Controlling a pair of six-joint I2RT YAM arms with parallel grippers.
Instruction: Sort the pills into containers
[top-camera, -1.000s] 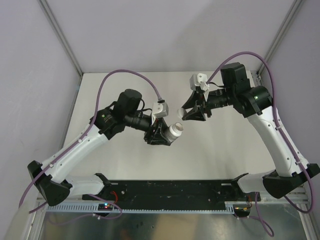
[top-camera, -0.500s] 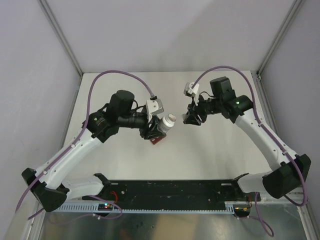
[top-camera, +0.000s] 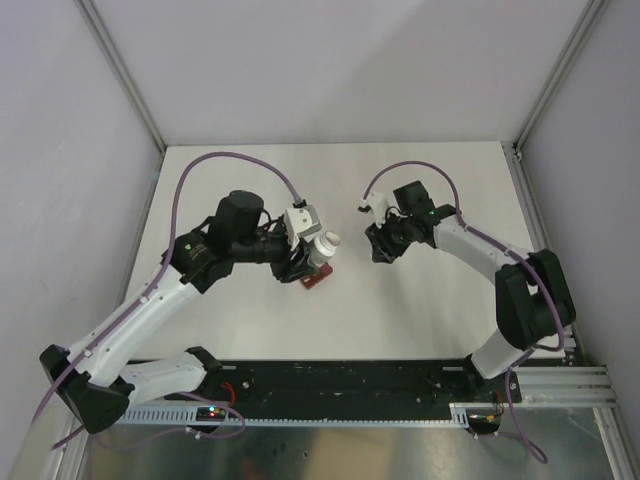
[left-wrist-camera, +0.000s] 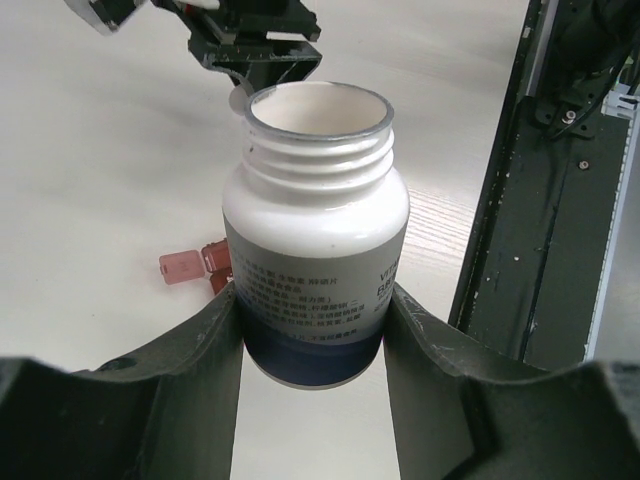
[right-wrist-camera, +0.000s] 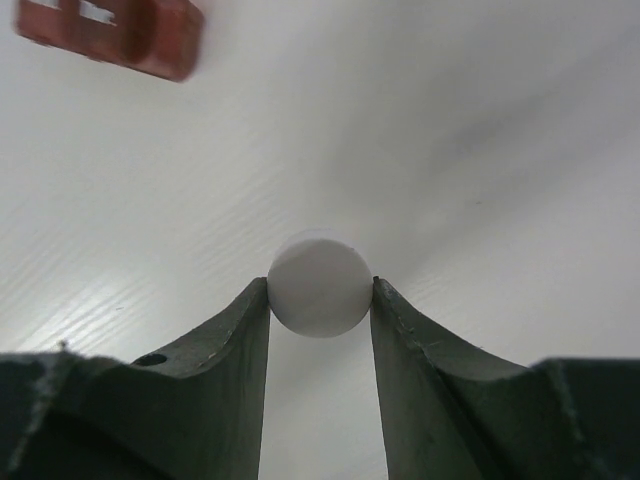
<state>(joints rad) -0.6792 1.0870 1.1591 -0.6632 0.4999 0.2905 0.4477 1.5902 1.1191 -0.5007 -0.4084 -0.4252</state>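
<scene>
No pills appear sorted yet: near the pill box (left-wrist-camera: 190, 268), uncapped bottle (left-wrist-camera: 315, 200) is gripped by left end effector (left-wrist-camera: 312, 300), cap (right-wrist-camera: 320, 268) by right end effector (right-wrist-camera: 320, 288).

One each: bottle (left-wrist-camera: 315, 250), box (right-wrist-camera: 110, 35), probable cap (right-wrist-camera: 320, 283)

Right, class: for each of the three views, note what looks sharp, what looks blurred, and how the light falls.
Top view: evenly lit, sharp throughout, only faint shadows. Left wrist view: bottle crisp, red pill box beyond it softer. Right wrist view: white cap fairly sharp, pill box at top left blurred, streaky sheen on the table.
</scene>
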